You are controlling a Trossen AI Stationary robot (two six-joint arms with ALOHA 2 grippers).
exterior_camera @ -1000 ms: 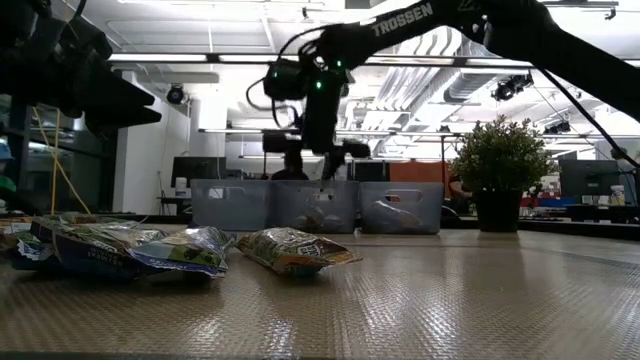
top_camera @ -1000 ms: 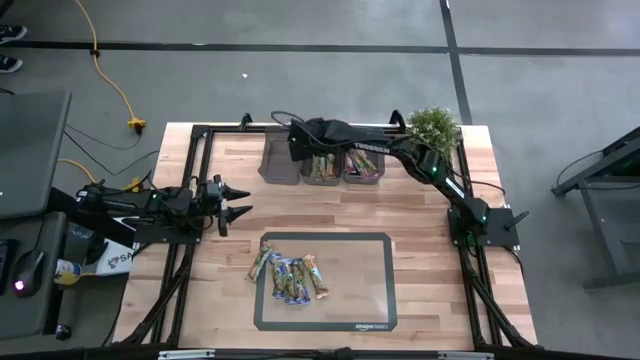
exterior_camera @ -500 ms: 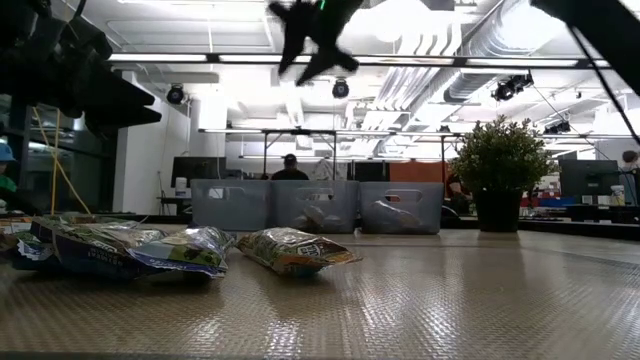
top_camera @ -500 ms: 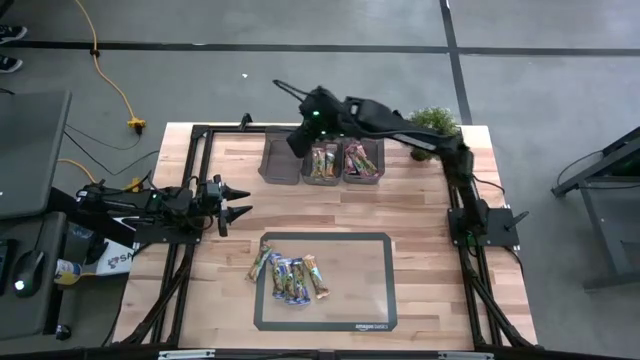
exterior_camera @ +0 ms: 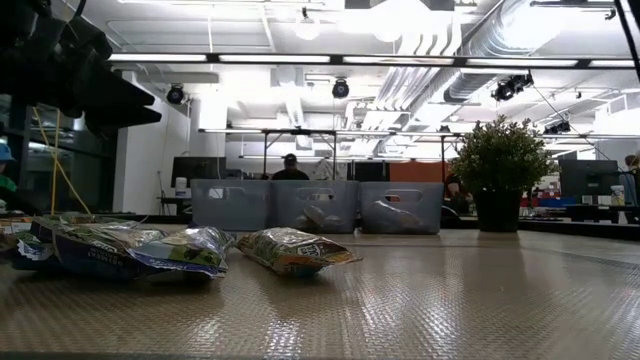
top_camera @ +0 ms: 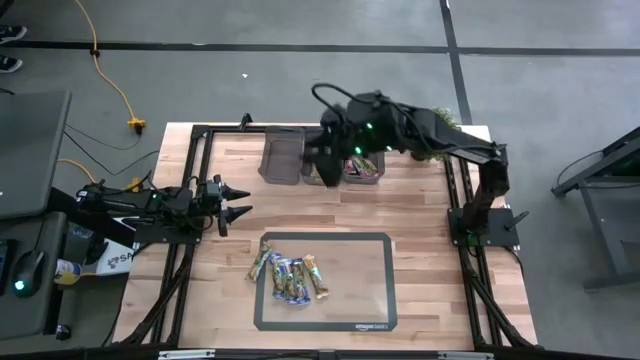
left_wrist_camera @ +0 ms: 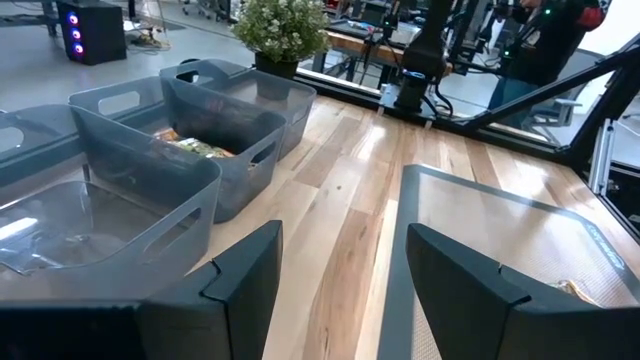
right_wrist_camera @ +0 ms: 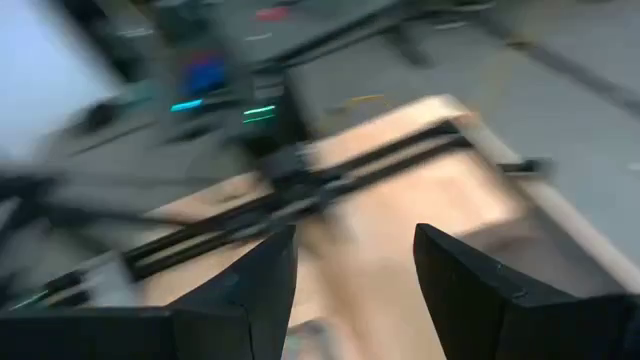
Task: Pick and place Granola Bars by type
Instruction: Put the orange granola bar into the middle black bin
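Three dark bins line the table's far edge in the high view, where the right gripper has swung back from above them toward the middle bin with its claw spread and nothing between the fingers, so a bar looks just delivered, while five or so Granola Bars wait on the black-framed mat, printed "amazon basics", and the left gripper hangs spread at the left edge. Low down, the right arm has left the picture and the bars lie at the left; both wrist views show empty, parted fingers.
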